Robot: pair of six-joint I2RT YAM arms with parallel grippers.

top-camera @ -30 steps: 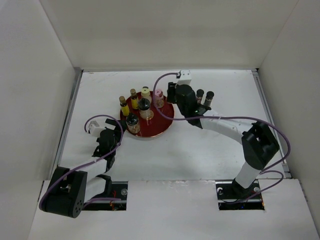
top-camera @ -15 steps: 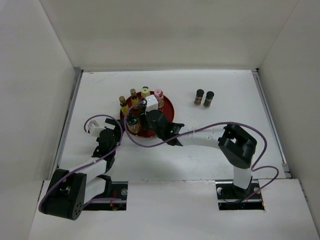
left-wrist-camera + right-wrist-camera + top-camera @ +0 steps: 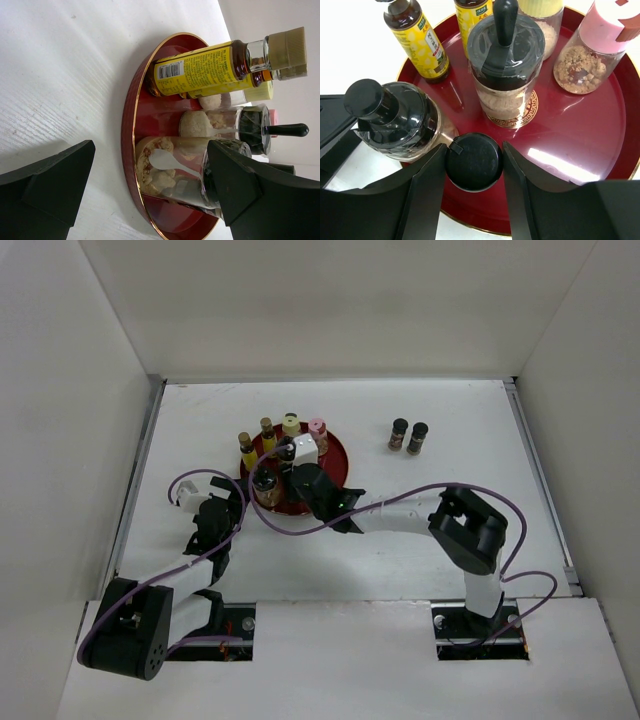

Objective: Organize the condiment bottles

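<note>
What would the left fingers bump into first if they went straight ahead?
Probably the red tray's rim, then the clear jar with the black lid just behind it; depth is hard to judge.

Six bottles stand upright on the round red tray [image 3: 592, 150]:
- two slim yellow-labelled bottles [image 3: 417, 42] at its far-left rim
- a cream yellow-lidded jar [image 3: 540, 17] and a pink-lidded jar [image 3: 590, 50] at the far rim
- a black-lidded jar [image 3: 505, 70] at centre
- a dark knob-lidded jar [image 3: 392, 122] at the near-left rim

A black-capped bottle [image 3: 472, 162] sits by the near rim, between the fingers of the right pincer [image 3: 473, 150]. Two dark black-capped bottles [image 3: 399, 434] stand on the worktop [image 3: 560, 440], well right of the tray.
</note>
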